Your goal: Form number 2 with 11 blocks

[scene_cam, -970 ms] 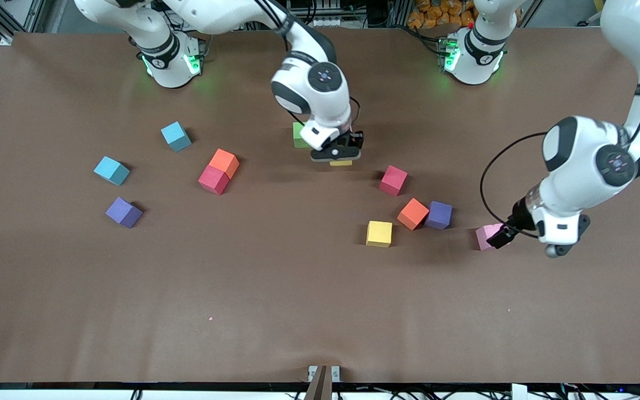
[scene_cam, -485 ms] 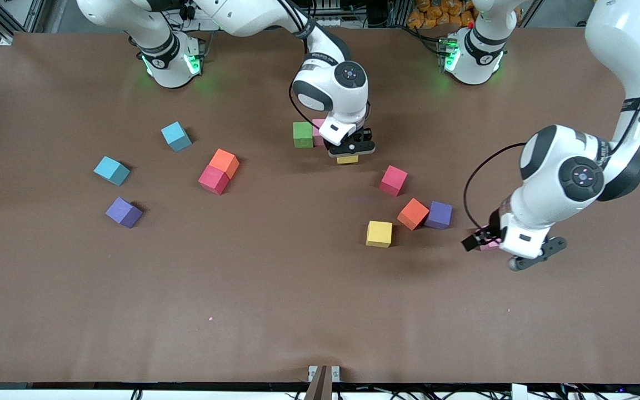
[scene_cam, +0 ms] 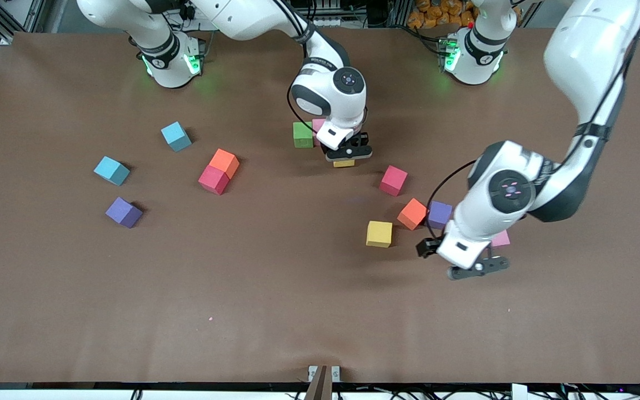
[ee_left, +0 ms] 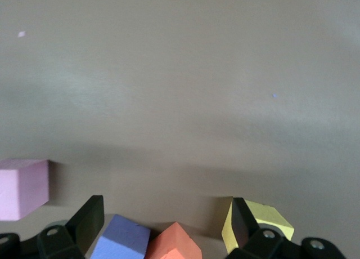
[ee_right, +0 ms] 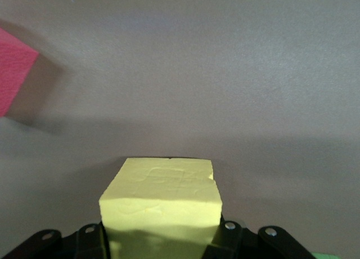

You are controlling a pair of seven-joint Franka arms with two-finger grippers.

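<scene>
My right gripper (scene_cam: 348, 154) is shut on a yellow block (scene_cam: 344, 163) and holds it low by the table, next to a pink block (scene_cam: 318, 126) that touches a green block (scene_cam: 302, 134). In the right wrist view the yellow block (ee_right: 160, 200) fills the jaws. My left gripper (scene_cam: 467, 262) is open and empty, over the table beside a purple block (scene_cam: 439, 215), an orange block (scene_cam: 412, 214) and another pink block (scene_cam: 501, 239). The left wrist view shows the purple block (ee_left: 121, 245), the orange block (ee_left: 175, 246), a yellow block (ee_left: 270, 220) and the pink block (ee_left: 21, 188).
A red block (scene_cam: 393, 180) and a yellow block (scene_cam: 379, 234) lie near the middle. An orange block (scene_cam: 224, 162) touching a red block (scene_cam: 213, 180), a purple block (scene_cam: 124, 212) and two light-blue cubes (scene_cam: 175, 136) (scene_cam: 111, 170) lie toward the right arm's end.
My left gripper has moved off the pink block toward the purple and orange blocks. My right gripper lowered the yellow block toward the table.
</scene>
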